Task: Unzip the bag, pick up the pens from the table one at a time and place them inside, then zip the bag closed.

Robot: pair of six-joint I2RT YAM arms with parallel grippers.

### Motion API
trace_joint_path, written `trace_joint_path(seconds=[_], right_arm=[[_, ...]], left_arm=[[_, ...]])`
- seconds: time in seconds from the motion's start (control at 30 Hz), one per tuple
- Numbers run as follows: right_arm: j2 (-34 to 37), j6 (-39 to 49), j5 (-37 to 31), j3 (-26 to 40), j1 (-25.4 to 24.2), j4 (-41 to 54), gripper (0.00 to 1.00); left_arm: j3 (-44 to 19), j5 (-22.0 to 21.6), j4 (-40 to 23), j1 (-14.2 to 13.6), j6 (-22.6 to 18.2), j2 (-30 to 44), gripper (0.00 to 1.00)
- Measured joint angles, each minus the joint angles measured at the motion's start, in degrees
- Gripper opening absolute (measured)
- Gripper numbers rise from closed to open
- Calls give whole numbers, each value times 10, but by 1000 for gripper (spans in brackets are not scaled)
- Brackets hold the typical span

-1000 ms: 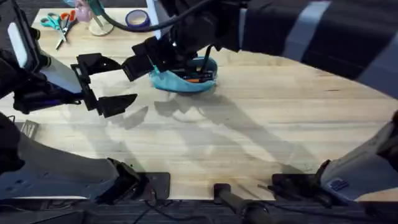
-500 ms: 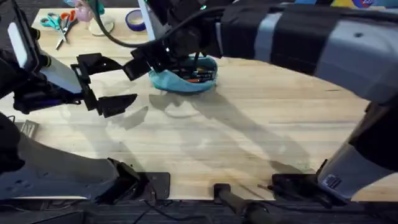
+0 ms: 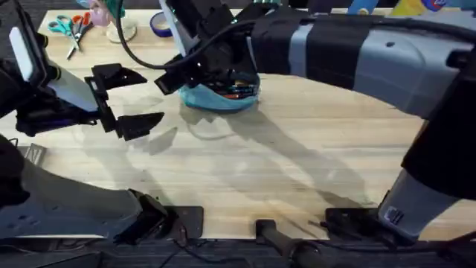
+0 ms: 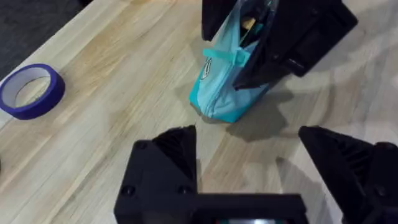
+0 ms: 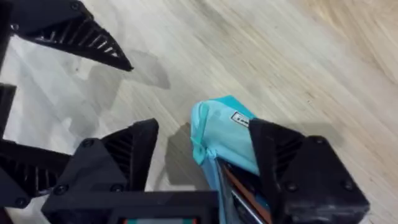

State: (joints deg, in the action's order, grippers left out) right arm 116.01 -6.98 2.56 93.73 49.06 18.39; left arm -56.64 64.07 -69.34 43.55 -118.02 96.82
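Right fingers [image 5: 205,168] straddling open bag [image 5: 224,134], pens [image 3: 232,89] inside

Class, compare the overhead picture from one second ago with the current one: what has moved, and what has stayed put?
The right arm has swung further in over the bag, its gripper shifting slightly towards the table's far edge, open over the pouch's end. The bag, with pens inside, the open left gripper, the tape roll and the scissors stayed put.

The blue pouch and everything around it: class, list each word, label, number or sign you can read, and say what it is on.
None can be read.
Small white tag on the bag: dark print, too blurred to read.
Blue mark on the right arm's base: too small to read.
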Motion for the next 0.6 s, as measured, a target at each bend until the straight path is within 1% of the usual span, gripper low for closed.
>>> trace_joint_path(seconds=[0.13,0.47,0.6], right_arm=[[0,2,-3,0,0,-1,796],[0,7,-4,0,0,12,760],[0,8,-4,0,0,25,712]], left_arm=[[0,0,0,0,0,0,993],[0,0,0,0,0,0,993],[0,0,0,0,0,0,993]])
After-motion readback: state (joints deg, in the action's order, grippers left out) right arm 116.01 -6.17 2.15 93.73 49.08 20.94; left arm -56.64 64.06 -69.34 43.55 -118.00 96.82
